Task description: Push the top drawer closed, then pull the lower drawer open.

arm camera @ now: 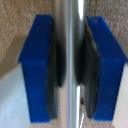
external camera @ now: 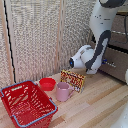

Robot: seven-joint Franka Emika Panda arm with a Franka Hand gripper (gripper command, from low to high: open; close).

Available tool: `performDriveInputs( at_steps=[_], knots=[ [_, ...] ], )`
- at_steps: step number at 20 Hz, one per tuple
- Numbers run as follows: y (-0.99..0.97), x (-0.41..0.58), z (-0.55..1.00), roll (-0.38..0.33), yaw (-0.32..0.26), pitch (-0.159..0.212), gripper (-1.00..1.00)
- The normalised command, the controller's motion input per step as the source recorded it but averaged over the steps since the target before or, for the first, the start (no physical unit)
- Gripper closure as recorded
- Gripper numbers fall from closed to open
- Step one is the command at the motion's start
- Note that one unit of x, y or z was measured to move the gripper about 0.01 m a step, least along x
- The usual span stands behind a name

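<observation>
The arm comes down from the upper right of the exterior view, with the brown cabinet sitting at that right edge behind it. The top drawer (external camera: 120,24) is only partly visible at the upper right, mostly blocked by the arm. The lower drawer (external camera: 116,63) sits below it at the right edge, and its thin silver handle (arm camera: 73,64) runs along the drawer front.

In the wrist view that handle is a shiny bar crossing the whole frame, and the gripper (arm camera: 71,62) has its two blue fingers (arm camera: 41,65) closed around it, black pads pressed right up against the bar on both sides.

On the desk (external camera: 95,102): a red basket (external camera: 27,102) in the lower left, a small red bowl (external camera: 47,83), a pink mug (external camera: 63,92), and a yellow-and-red box (external camera: 73,79) lying just in front of the arm.
</observation>
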Motion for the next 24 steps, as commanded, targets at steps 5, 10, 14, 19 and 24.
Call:
performDriveInputs(
  at_steps=[5,10,14,19,24],
  knots=[
    [0.97,0.165,-0.48,0.033,0.012,0.004,1.00],
    [0.92,0.194,-0.49,0.007,0.049,0.029,1.00],
    [0.79,0.182,-0.40,0.045,0.078,0.055,1.00],
    [0.68,0.045,-0.27,0.069,0.062,0.033,-1.00],
    [0.18,0.152,0.12,0.022,0.000,0.000,-1.00]
  ],
)
